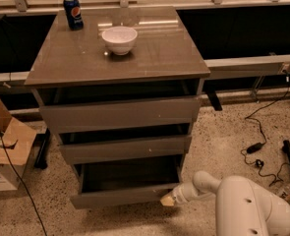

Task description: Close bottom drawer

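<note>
The bottom drawer [122, 195] is the lowest of three grey-brown drawers in the cabinet [117, 58]. It stands pulled out, its dark box open to view and its narrow plain front facing me. My gripper [167, 199] is at the end of the white arm [243, 205] coming in from the lower right. Its pale tip touches the right end of the drawer's front. The middle drawer [126, 149] and the uppermost drawer [120, 113] also stand slightly out.
A white bowl [119, 39] and a blue soda can [73, 13] stand on the cabinet top. A cardboard box [7, 151] sits on the floor at left. Black cables and a power adapter [255, 147] lie on the speckled floor at right.
</note>
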{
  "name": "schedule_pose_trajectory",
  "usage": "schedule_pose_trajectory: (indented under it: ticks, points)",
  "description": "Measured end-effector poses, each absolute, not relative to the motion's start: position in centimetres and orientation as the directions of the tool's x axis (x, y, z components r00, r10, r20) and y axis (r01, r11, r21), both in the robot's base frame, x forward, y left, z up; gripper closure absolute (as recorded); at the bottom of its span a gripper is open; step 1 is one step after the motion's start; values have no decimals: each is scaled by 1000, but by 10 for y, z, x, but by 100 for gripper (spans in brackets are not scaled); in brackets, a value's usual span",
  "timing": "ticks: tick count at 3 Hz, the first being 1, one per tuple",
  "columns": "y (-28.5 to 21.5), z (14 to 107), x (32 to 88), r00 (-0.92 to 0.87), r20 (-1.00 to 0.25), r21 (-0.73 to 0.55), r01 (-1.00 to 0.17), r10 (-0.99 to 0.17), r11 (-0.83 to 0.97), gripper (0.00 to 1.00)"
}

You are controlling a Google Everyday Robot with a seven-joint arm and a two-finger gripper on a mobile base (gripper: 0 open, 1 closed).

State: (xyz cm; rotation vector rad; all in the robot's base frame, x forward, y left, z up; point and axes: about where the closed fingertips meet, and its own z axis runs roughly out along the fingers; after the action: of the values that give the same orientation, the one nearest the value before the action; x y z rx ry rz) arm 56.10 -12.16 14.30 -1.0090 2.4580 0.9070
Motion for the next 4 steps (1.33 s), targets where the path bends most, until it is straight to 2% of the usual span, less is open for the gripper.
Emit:
schedule_pose_trajectory:
  ticks: [1, 4]
  points:
    - [-121, 142, 573, -684, -530, 411, -724, -501, 553, 96]
    - [-123, 163, 628, -622, -620, 297, -750, -478, 591, 29]
